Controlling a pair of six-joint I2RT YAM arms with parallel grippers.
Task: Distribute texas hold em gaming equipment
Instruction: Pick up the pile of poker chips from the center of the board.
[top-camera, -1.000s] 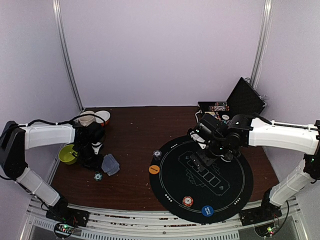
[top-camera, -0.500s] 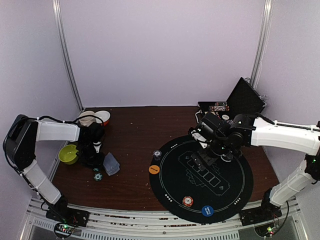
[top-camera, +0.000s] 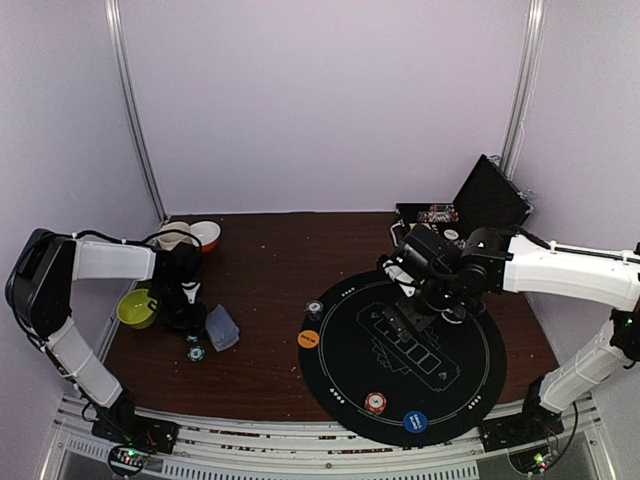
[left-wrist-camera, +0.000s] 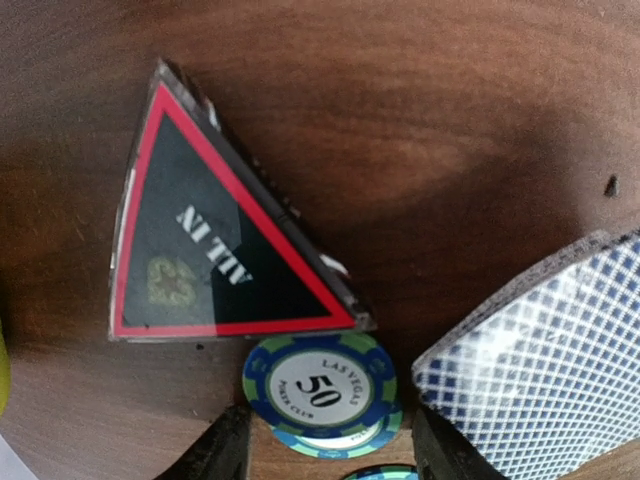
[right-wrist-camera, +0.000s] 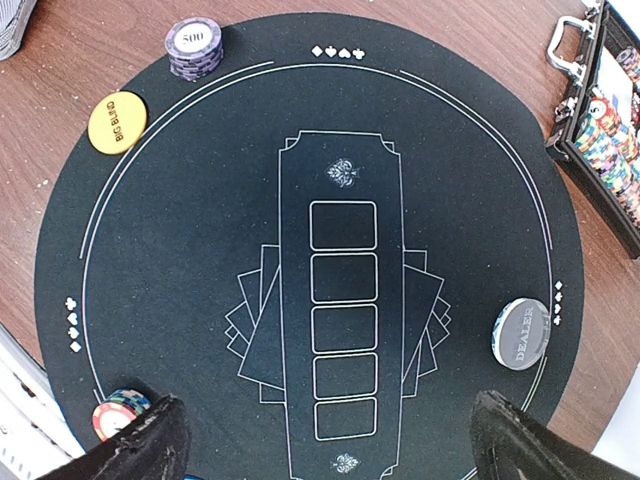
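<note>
My left gripper (left-wrist-camera: 325, 447) points down at the left of the table, open, its fingers (left-wrist-camera: 215, 452) astride a blue-and-green "50" poker chip stack (left-wrist-camera: 320, 390) with a slim gap on each side. A black and red "ALL IN" triangle (left-wrist-camera: 200, 250) lies just beyond it, and a deck of blue-backed cards (left-wrist-camera: 545, 370) to its right. From above, the left gripper (top-camera: 186, 318) stands beside the deck (top-camera: 221, 328) and a teal chip (top-camera: 195, 352). My right gripper (right-wrist-camera: 332, 425) hangs open and empty over the black round mat (right-wrist-camera: 200, 250).
On the mat's rim lie an orange "BIG BLIND" disc (right-wrist-camera: 117, 121), a purple chip stack (right-wrist-camera: 194, 47), a "DEALER" button (right-wrist-camera: 521, 333), a red chip stack (top-camera: 375, 403) and a blue disc (top-camera: 415, 421). An open chip case (top-camera: 470, 205) sits back right. A cream mug (top-camera: 175, 236), orange bowl (top-camera: 207, 235) and yellow-green bowl (top-camera: 135, 308) stand by the left arm.
The left jaws have spread wider around the chip stack, and the left arm has shifted slightly. The right arm has barely moved.
</note>
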